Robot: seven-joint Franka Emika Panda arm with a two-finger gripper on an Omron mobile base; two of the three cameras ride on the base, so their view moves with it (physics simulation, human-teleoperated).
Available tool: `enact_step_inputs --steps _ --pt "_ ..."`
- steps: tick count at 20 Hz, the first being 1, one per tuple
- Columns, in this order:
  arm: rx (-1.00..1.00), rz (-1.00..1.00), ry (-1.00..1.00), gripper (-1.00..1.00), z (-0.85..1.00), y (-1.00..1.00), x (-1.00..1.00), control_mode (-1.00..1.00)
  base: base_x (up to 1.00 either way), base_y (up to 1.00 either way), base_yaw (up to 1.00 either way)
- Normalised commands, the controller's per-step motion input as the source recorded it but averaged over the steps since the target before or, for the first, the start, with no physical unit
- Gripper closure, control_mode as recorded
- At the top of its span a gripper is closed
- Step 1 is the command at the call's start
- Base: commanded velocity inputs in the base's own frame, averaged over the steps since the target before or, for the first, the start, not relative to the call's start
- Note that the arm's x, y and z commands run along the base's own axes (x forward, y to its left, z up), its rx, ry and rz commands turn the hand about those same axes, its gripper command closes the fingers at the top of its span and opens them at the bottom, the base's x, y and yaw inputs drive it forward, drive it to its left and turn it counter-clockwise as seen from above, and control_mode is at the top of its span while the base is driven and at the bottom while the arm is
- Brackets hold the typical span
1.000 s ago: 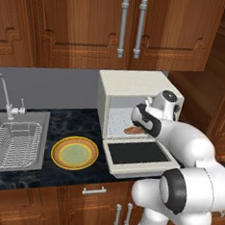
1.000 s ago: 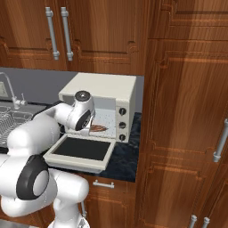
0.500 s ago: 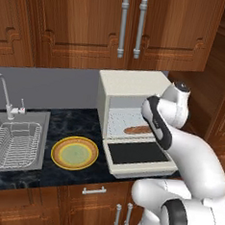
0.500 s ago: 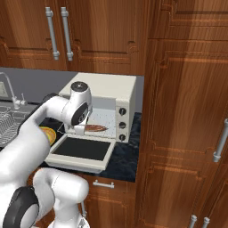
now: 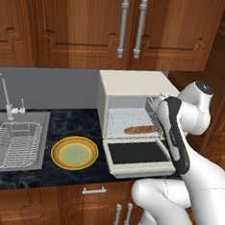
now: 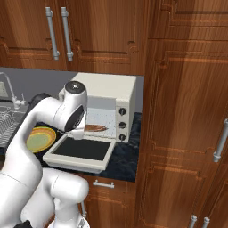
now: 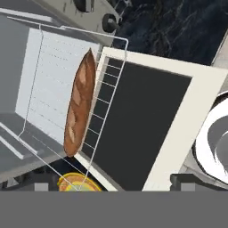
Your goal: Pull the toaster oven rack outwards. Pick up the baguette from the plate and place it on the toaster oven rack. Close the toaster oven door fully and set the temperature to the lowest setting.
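Task status: the toaster oven rack [image 7: 67, 80] is drawn outwards, its front edge projecting over the hinge line of the toaster oven door [image 5: 137, 155]. The baguette [image 5: 141, 130] lies lengthwise along the front portion of the rack, inside the mouth of the toaster oven [image 5: 131, 84]. The plate [image 5: 74, 153] sits bare on the desk [image 5: 75, 123], between the sink [image 5: 15, 139] and the oven, near the desk's front edge. The rack and placement steps are therefore judged complete.

End effector state: the end effector [image 5: 156, 108] is positioned at the upper right of the oven opening, above the baguette and clear of it. The frames do not resolve the jaws directly; the jaws stand at their widest and nothing is held.

Remaining steps: the door lies fully lowered, flat and roughly level over the front edge of the desk, glass side up. It is not yet closed. The three knobs [image 6: 122, 118] on the right-hand panel are untouched as far as can be judged; their settings are too small to read. Because the rack protrudes past the cavity, closing the door probably pushes it inwards.
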Motion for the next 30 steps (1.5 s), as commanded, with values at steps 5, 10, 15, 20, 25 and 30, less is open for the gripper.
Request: enact_step_inputs --steps 5,10,15,20,25,30 --pt "-0.12 0.46 -0.05 -1.00 0.07 0.09 -0.64 -1.00 0.00 0.00 0.00" --pt "-0.28 0.55 -0.14 -1.00 0.00 0.08 -0.22 -1.00 0.00 0.00 0.00" --pt "-0.34 0.45 -0.02 -1.00 0.00 0.08 0.00 -1.00 0.00 0.00 0.00" --pt "-0.22 0.32 0.04 -1.00 0.03 0.00 0.00 -1.00 0.00 0.00 0.00" --pt "-0.01 0.08 0.08 -1.00 -0.05 0.00 0.01 -1.00 0.00 0.00 0.00" --pt "0.00 0.02 0.00 -1.00 -0.21 0.00 0.13 -1.00 0.00 0.00 0.00"
